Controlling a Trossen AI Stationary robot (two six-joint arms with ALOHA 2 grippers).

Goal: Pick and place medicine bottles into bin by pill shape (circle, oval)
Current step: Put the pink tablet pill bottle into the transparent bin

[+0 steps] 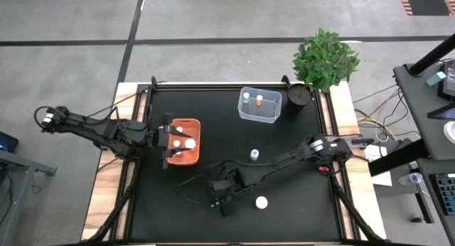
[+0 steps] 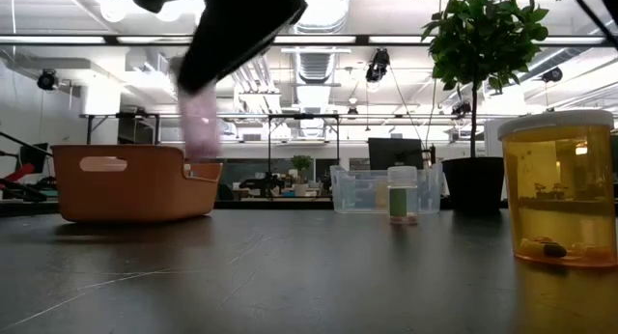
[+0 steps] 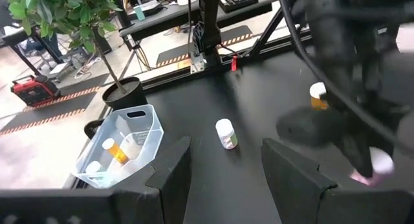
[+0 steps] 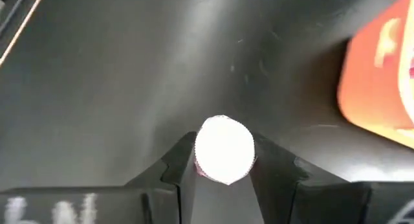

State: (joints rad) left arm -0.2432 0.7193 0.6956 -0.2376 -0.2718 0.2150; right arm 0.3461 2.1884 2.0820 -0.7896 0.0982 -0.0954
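My right claw is pinching a pinkish, white-capped bottle, lifted off the counter near the orange bin. My left claw hangs spread over that bin. One white-capped bottle stands mid-counter, an amber one nearer the front edge, and two sit in the clear bin.

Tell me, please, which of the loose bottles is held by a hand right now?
The pinkish bottle, clamped by its white cap in the right hand, off the table. The other two loose ones, the green-labelled bottle and the amber bottle, stand free on the mat.
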